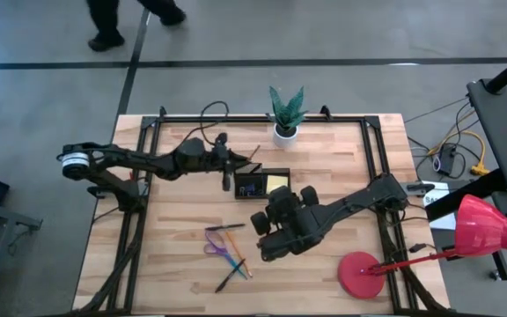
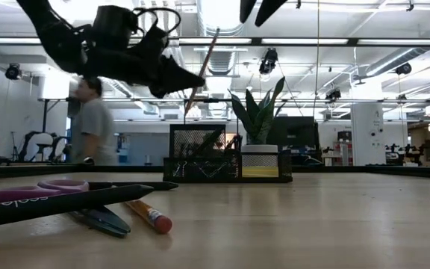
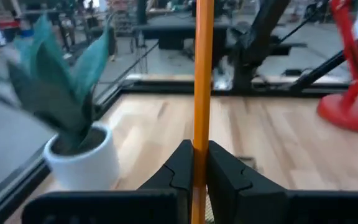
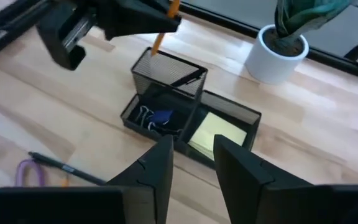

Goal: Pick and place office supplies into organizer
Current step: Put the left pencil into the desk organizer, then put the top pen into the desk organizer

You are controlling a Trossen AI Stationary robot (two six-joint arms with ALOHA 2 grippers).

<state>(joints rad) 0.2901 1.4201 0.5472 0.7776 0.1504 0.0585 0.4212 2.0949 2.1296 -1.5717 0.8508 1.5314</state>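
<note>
The black mesh organizer (image 1: 260,183) stands mid-table with a yellow sticky pad (image 4: 213,134), clips (image 4: 149,117) and a black pen (image 4: 188,79) in its compartments. My left gripper (image 1: 232,167), shut on an orange pencil (image 2: 207,56), hangs just left of the organizer's tall cup (image 4: 166,74). The right gripper (image 4: 191,162) is open and holds nothing, raised near the organizer's near side. Purple scissors (image 1: 214,246), two black pens (image 1: 229,280) and another pencil (image 1: 236,260) lie flat on the table near the front. My left gripper pinches the orange pencil's shaft (image 3: 197,152) between its two fingers (image 3: 225,174), partway along it. The fingers point level from the table's left and lie across the pencil. The pencil is lifted clear and stands tilted, with its lower end (image 4: 158,45) just above the tall cup's rim.
A white pot with a green plant (image 1: 285,130) stands behind the organizer at the far edge. A red round base (image 1: 363,273) sits at the front right corner. A dark metal frame (image 1: 372,150) borders the table. A person (image 2: 92,123) shows in the room beyond.
</note>
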